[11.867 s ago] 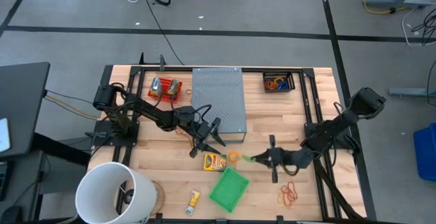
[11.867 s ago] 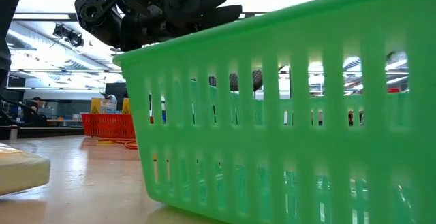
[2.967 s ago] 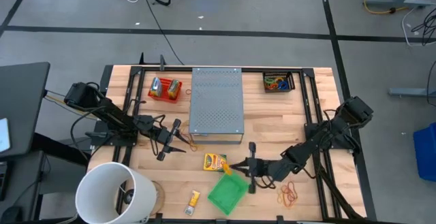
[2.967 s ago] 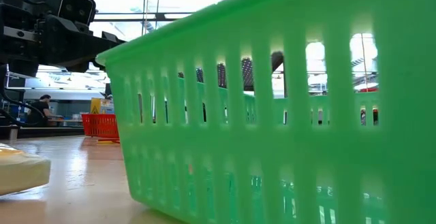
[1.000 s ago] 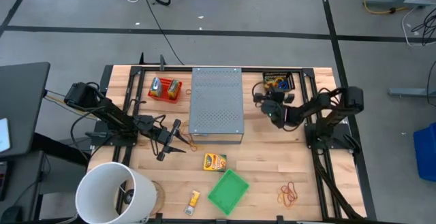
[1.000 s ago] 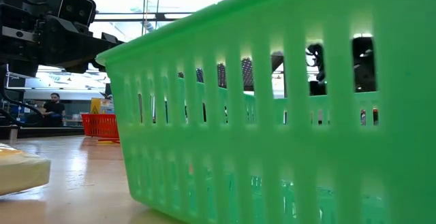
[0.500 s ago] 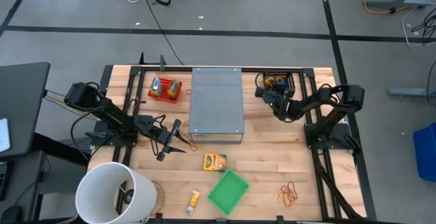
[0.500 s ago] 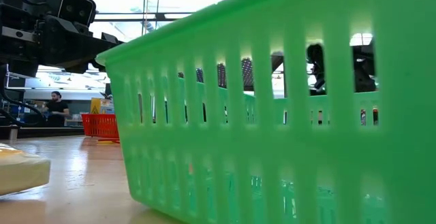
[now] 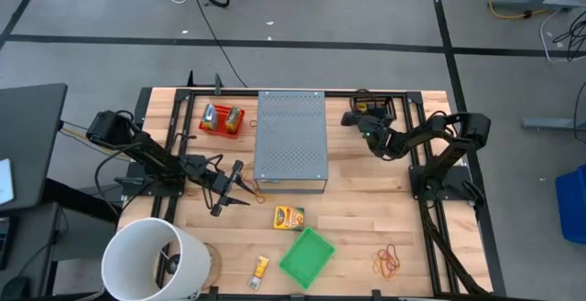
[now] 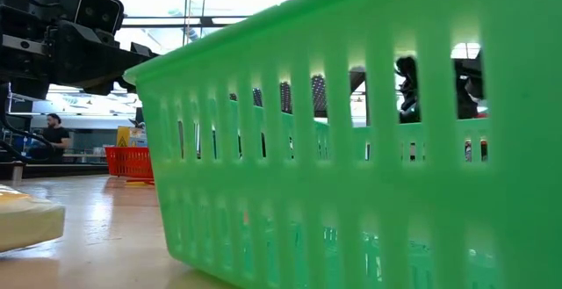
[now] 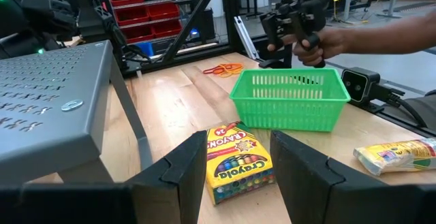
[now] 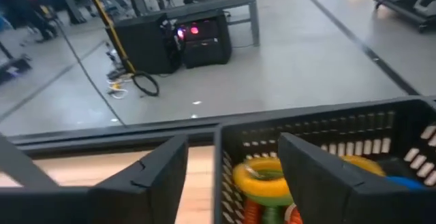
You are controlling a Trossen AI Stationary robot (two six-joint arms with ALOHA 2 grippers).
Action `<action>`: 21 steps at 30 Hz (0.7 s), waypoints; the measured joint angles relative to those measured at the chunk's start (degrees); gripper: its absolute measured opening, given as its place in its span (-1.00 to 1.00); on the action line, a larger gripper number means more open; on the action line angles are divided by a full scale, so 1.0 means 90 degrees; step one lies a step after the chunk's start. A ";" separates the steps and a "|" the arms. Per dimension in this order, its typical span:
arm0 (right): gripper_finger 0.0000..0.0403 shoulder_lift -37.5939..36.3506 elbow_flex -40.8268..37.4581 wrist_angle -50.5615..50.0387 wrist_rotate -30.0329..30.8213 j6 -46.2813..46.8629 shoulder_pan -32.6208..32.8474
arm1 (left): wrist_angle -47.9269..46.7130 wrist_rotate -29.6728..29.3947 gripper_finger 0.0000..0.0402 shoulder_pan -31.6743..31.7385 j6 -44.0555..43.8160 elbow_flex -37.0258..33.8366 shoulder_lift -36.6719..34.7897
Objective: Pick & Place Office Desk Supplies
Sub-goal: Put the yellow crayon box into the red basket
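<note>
My right gripper [image 9: 358,116] [image 12: 231,176] hangs open over the left end of the black basket [image 9: 376,110] at the far right. Coloured rings and bands [image 12: 262,180] lie in that basket below its fingers. My left gripper [image 9: 240,188] [image 11: 240,183] waits open near the grey box's front. The crayon box [image 9: 288,217] [image 11: 235,166] lies flat on the table just ahead of it. Loose orange rubber bands [image 9: 388,262] lie near the front right. A yellow packet [image 9: 260,267] lies at the front.
The grey perforated box [image 9: 291,139] stands mid-table. A green basket [image 9: 307,253] [image 10: 351,148] sits near the front, the white bucket [image 9: 151,260] at the front left, and a red tray [image 9: 222,120] at the far left. A person's hand [image 11: 340,40] shows beyond the green basket.
My right gripper has moved toward the table's far edge, from beside the grey box's right side to above the black basket's left end, turning a lot as it went. The orange ring beside the crayon box has gone from there.
</note>
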 joint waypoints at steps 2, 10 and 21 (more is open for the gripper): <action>0.23 0.0000 0.0000 0.0176 -0.0065 -0.0001 0.0049 | 0.0000 0.0000 -0.17 0.0000 0.0000 0.0000 0.0000; 0.12 0.0000 0.0000 0.1812 -0.0098 -0.1317 0.0746 | 0.0000 0.0000 -0.17 0.0000 0.0002 0.0000 -0.0002; -0.01 0.0000 0.0002 0.4123 -0.1380 -0.3897 0.2642 | 0.0209 -0.0282 -0.17 0.0000 -0.0196 0.0000 -0.0001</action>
